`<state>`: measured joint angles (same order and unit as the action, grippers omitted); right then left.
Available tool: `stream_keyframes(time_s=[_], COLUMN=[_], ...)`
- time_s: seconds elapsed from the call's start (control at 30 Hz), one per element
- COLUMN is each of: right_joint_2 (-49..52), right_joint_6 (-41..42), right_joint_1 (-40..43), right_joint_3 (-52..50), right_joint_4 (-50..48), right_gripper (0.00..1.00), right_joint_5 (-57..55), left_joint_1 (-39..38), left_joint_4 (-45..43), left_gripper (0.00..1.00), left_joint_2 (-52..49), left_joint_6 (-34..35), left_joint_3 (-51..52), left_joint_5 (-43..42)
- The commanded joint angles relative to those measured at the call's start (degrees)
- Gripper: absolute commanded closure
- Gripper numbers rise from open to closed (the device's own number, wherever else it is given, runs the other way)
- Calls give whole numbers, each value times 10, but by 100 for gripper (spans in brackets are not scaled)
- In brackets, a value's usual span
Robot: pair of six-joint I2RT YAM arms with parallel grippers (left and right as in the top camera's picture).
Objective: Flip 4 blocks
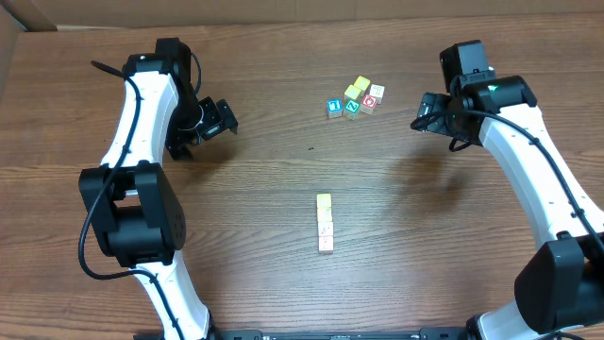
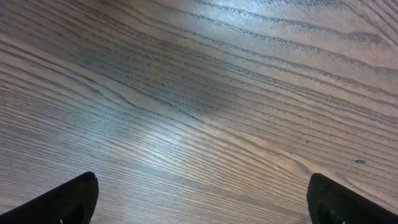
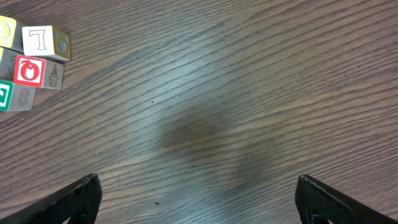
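The blocks lie in a tight cluster at the back of the table: two yellow-faced cubes point(image 1: 362, 84) point(image 1: 352, 93), a teal-faced cube point(image 1: 352, 107) and a red-faced cube point(image 1: 369, 102). In the right wrist view the red cube point(image 3: 29, 70) and the edge of the teal cube point(image 3: 3, 96) show at the top left. My right gripper point(image 1: 425, 111) point(image 3: 199, 202) hovers open to the right of the cluster, nothing between its fingers. My left gripper point(image 1: 225, 115) point(image 2: 202, 205) is open over bare wood, far left of the cluster.
A blue-faced cube point(image 1: 333, 107) and a white-topped cube point(image 1: 377, 92) point(image 3: 38, 39) belong to the same cluster. Several small cubes point(image 1: 325, 223) lie in a line mid-table, the farthest one yellow, the others pale. The wooden table point(image 1: 453, 246) ends at the far edge.
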<state>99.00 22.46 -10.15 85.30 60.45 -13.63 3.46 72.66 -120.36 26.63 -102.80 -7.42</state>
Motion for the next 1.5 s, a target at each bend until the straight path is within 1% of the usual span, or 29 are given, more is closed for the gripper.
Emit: stream_keyframes(time_s=[0.0, 0.4, 0.5, 0.63, 0.87, 1.07, 1.13, 1.2, 1.47], right_joint_2=[-7, -6, -24, -80, -214, -309, -340, -372, -512], right_joint_6=[-2, -2, -2, -2, -2, -3, -9, -14, -17], right_joint_1=[0, 0, 1, 0, 1, 1, 1, 1, 1], right_joint_3=[10, 9, 9, 9, 9, 9, 9, 9, 9], right_joint_4=[-3, -3, -3, -3, -3, -3, -7, -2, 33], right_gripper=[0, 0, 0, 0, 0, 0, 0, 0, 0], right_joint_5=[3, 3, 2, 2, 2, 2, -36, -50, -47], left_joint_1=[-2, -2, -2, -2, -2, -2, -2, -2, -2], left_joint_4=[1, 1, 1, 1, 1, 1, 1, 1, 1], left_gripper=[0, 0, 0, 0, 0, 0, 0, 0, 0], left_joint_2=[-4, -4, -4, -4, -4, -4, -4, -4, -4], left_joint_6=[-3, -3, -3, -3, -3, -3, -3, -3, -3], left_joint_3=[-9, -9, -9, -9, -9, -9, -9, -9, -9], left_joint_5=[2, 2, 2, 2, 2, 2, 2, 2, 2])
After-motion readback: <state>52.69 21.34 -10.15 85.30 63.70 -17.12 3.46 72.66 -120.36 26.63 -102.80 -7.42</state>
